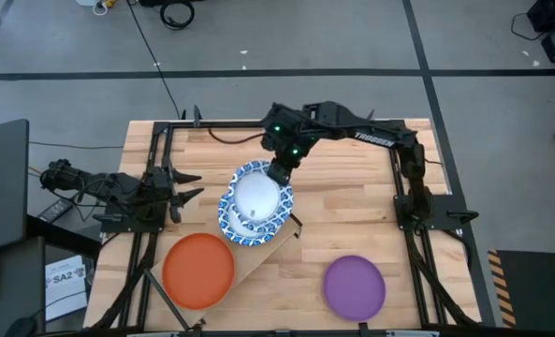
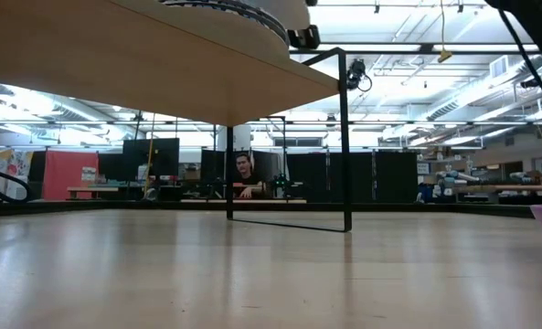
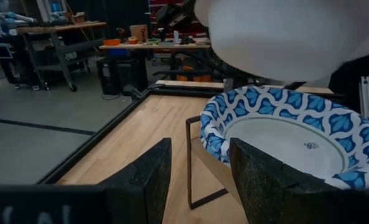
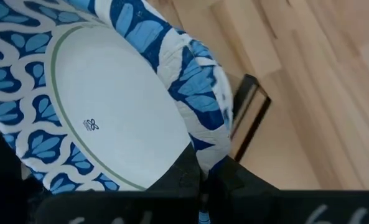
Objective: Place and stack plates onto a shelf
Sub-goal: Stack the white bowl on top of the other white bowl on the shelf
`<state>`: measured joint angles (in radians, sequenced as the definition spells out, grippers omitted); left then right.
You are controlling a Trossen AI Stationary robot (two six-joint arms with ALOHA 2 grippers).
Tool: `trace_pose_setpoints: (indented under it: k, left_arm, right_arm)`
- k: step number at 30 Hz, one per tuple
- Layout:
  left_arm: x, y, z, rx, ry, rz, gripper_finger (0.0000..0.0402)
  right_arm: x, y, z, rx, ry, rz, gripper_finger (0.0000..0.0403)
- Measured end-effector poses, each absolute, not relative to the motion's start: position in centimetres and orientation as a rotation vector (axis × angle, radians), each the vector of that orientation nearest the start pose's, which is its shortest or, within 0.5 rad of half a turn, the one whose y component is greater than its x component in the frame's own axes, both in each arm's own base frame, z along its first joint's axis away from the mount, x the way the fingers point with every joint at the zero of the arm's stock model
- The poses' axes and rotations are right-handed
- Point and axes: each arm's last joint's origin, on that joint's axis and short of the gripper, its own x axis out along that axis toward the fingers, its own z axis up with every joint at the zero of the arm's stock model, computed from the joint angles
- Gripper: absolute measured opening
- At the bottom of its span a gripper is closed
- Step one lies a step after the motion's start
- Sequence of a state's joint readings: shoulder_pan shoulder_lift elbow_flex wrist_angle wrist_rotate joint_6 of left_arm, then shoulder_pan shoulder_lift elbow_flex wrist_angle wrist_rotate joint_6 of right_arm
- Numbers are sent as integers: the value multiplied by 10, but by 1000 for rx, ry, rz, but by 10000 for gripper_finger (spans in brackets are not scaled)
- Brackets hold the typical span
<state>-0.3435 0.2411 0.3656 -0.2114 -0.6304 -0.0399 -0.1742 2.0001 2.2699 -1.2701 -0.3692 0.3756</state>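
blue-patterned plate (image 4: 109, 118), rim claw-hidden

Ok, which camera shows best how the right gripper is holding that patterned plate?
The right wrist view: the right gripper is shut on the held blue-and-white plate at its rim. The high view shows the plate from above, the left wrist view its underside, and the low view only a sliver.

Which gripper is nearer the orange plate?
Left. The left gripper waits open at the table's left edge, just beyond the orange plate. The right gripper is farther off, shut on a patterned plate over the shelf.
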Motion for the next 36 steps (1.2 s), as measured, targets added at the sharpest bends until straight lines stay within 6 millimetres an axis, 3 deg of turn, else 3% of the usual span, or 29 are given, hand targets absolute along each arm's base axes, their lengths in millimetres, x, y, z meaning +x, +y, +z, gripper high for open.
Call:
trace_pose_setpoints:
  k: [15, 36]
  left_arm:
    - [91, -14, 248, 4, 76, 288, 169]
    - [90, -14, 247, 9, 82, 288, 169]
  right_arm:
    - [413, -30, 380, 541, 942, 57, 12]
    - [415, -34, 379, 488, 932, 14, 27]
